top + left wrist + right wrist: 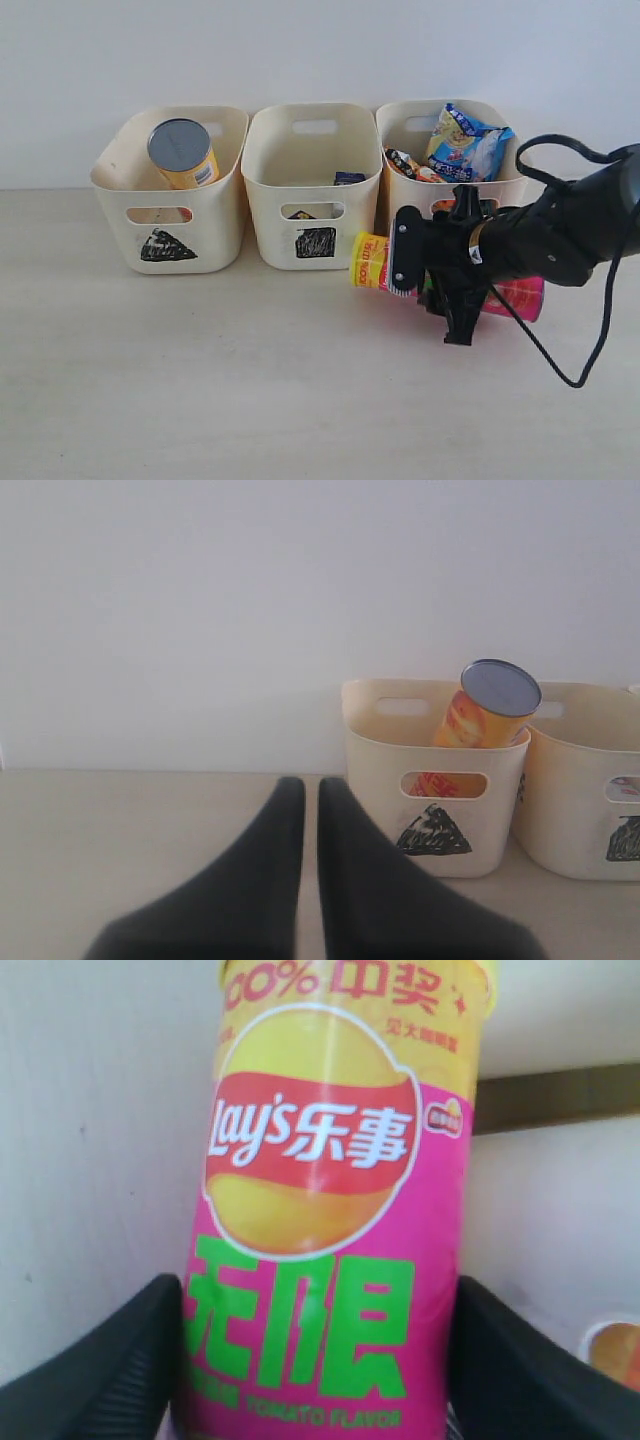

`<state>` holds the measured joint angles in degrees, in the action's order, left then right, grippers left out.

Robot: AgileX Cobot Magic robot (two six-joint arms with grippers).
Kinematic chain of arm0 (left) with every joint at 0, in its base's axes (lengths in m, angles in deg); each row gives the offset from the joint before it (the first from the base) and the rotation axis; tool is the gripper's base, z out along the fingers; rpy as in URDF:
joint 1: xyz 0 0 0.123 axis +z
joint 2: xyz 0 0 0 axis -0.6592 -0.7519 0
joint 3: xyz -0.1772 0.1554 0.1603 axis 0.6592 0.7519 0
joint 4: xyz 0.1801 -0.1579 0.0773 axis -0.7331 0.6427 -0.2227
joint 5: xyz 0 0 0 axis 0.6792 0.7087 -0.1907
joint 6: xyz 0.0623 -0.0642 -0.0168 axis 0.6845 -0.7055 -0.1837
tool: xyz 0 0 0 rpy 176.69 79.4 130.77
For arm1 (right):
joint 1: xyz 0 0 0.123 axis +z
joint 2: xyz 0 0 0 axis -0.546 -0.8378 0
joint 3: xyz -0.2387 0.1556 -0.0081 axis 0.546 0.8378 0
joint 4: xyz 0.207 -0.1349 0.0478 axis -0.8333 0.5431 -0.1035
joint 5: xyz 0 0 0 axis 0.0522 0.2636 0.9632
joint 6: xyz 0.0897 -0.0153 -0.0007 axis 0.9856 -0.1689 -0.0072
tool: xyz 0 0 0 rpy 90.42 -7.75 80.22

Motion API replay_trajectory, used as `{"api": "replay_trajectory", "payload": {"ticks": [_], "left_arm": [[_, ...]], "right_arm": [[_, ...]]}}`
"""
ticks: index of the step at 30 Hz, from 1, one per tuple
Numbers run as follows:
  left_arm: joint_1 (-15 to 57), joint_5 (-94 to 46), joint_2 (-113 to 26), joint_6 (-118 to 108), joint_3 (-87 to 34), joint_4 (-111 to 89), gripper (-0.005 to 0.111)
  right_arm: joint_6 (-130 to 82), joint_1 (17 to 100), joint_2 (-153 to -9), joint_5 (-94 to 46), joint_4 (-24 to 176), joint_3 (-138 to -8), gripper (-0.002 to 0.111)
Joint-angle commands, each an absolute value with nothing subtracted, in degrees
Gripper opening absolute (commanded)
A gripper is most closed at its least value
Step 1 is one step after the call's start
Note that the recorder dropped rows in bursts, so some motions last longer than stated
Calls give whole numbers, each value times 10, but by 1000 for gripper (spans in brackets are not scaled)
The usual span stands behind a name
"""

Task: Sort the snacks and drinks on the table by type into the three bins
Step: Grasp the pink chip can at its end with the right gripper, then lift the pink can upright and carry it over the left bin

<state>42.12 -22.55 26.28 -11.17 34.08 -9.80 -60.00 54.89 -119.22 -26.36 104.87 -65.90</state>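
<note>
A pink chip tube (pixel 372 262) with a yellow-green lid end lies level in front of the right-hand bin (pixel 398 210), whose front mark is hidden by the arm. My right gripper (pixel 432 282) is shut on the tube around its middle. In the right wrist view both fingers (pixel 130 1360) press the tube (pixel 330 1210). A yellow-orange tube (pixel 184 153) leans in the triangle bin (pixel 115 190). In the right-hand bin are a blue noodle packet (pixel 465 143) and an orange-black one (pixel 405 163). A dark carton (pixel 349 178) shows in the square bin (pixel 270 200). My left gripper (pixel 311 800) is shut and empty.
The three bins stand in a row against the white wall at the back of the table (pixel 200 380). A black cable (pixel 590 340) loops down from the right arm to the table. In the left wrist view the triangle bin (pixel 370 770) is ahead and to one side.
</note>
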Motion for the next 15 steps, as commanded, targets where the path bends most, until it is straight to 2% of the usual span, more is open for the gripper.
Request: {"api": "replay_trajectory", "payload": {"ticks": [1,10,15], "left_arm": [[423,-233,264,-113,343,-91,4],[423,-233,264,-113,343,-91,4],[423,-233,264,-113,343,-91,4]], "right_arm": [[-564,568,-1150,-242,1046,-658,0],[-487,630,-1085,-219,1046,-658,0],[-467,673,-1054,-265,1046,-658,0]]}}
